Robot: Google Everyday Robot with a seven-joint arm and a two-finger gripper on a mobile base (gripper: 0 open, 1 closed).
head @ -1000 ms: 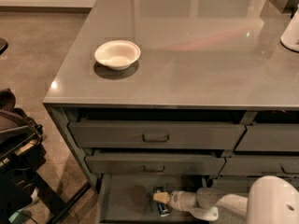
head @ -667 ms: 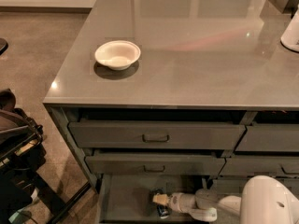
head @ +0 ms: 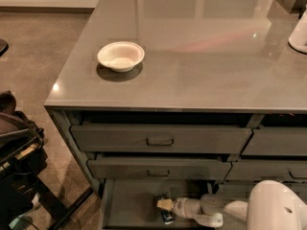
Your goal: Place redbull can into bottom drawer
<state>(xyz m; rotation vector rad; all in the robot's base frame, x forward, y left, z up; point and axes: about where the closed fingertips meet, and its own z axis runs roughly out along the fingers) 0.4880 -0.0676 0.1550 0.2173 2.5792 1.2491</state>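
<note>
The bottom drawer [head: 128, 206] of the left column is pulled open, a shallow dark-grey tray. The redbull can [head: 167, 216] shows as a small dark blue and silver shape inside it, near the middle of the drawer floor. My gripper [head: 164, 204] reaches into the drawer from the right, low over the floor, right at the can and partly covering it. The white arm [head: 273, 207] fills the lower right corner.
Two handled drawers [head: 159, 139] above are slightly ajar and overhang the bottom one. A white bowl [head: 121, 55] sits on the grey counter [head: 201, 56]. A white kettle [head: 299, 32] stands at the right edge. Dark equipment [head: 17, 147] is on the floor at left.
The white arm has shifted slightly left in the lower right corner. The gripper and can stay at about the same spot in the drawer.
</note>
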